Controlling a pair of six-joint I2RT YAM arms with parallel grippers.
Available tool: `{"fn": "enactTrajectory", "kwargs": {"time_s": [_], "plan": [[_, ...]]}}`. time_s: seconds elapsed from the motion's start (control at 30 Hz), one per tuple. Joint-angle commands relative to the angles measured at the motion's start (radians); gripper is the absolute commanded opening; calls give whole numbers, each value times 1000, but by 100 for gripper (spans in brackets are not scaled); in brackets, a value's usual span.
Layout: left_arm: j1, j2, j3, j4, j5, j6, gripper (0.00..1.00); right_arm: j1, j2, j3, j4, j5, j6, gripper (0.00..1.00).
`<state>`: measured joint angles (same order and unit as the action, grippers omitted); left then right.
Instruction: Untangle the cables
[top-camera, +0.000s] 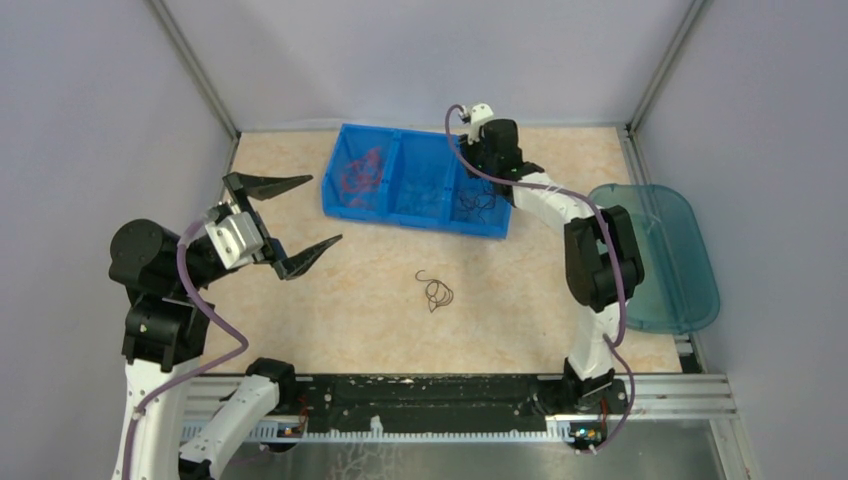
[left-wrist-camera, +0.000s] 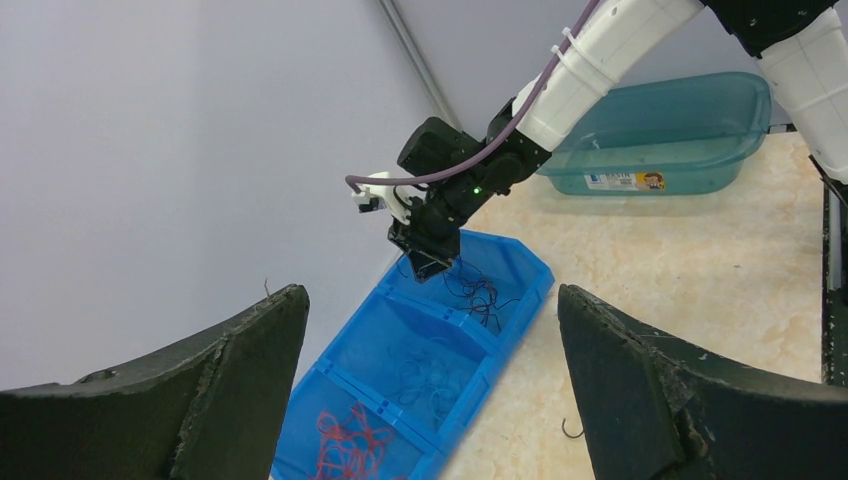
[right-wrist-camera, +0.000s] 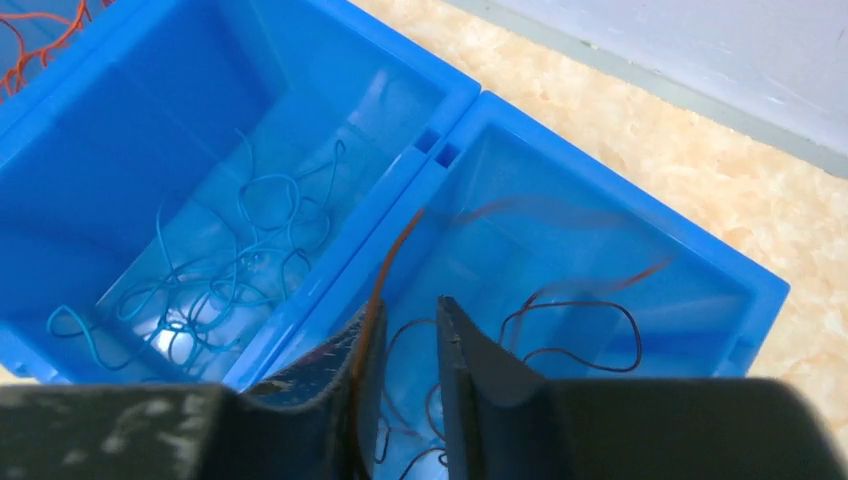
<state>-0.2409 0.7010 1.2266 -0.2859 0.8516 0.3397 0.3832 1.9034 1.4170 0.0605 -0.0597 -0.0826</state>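
Top external view: a beige marbled tabletop (top-camera: 360, 330) carries everything. At its right edge sits a teal translucent plastic tub (top-camera: 690, 290). Toward the back stands a bright blue plastic bin with three compartments (top-camera: 420, 222).

The left gripper (top-camera: 322, 210) hovers above the table just left of the bin. Its black fingers are spread wide with nothing between them. The right gripper (right-wrist-camera: 408, 312) reaches down over the bin's right compartment. In the right wrist view its fingers stand a narrow gap apart. One thin brown wire (right-wrist-camera: 385, 270), blurred, runs up along the inner edge of one finger; whether it touches that finger I cannot tell.

The cables lie mostly in the bin:
- Red curly wires (top-camera: 360, 172) are in the left compartment.
- Pale blue wires (right-wrist-camera: 230, 270) are in the middle one.
- Dark brown wires (right-wrist-camera: 580, 320) are in the right one.

A small dark curl of wire (top-camera: 437, 293) lies on the bare tabletop in front of the bin, well apart from both grippers.
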Motion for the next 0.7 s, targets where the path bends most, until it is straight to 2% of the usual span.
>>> {"fn": "enactTrajectory", "kwargs": {"time_s": [0.0,0.1,0.2,0.27,0.3,0.33,0.43,0.53,0.6,0.67], "plan": [[-5,-11,13,-7,-7,11,99,-9,-32,79,-56,1,57,36],[-5,-18,11,-9,-4,28,99,-10,-59,61,-43,22,63,63],[-5,-17,11,-9,1,29,99,-12,-93,38,-16,63,87,67],[-4,-14,15,-9,2,26,99,-12,-125,15,13,87,99,74],[-5,-12,16,-9,0,23,99,-13,-141,8,22,103,105,94],[-5,-11,17,-9,-2,20,99,-12,-152,5,24,117,111,99],[-5,-3,24,-10,-14,13,99,-13,-208,-23,60,171,121,99],[-5,11,31,-9,-37,-3,99,-16,-297,-87,144,215,246,99],[-5,21,33,-4,-53,-22,99,-17,-337,-110,135,141,294,99],[-5,30,26,-5,-69,-24,99,-16,-364,-143,126,-16,294,99]]}}
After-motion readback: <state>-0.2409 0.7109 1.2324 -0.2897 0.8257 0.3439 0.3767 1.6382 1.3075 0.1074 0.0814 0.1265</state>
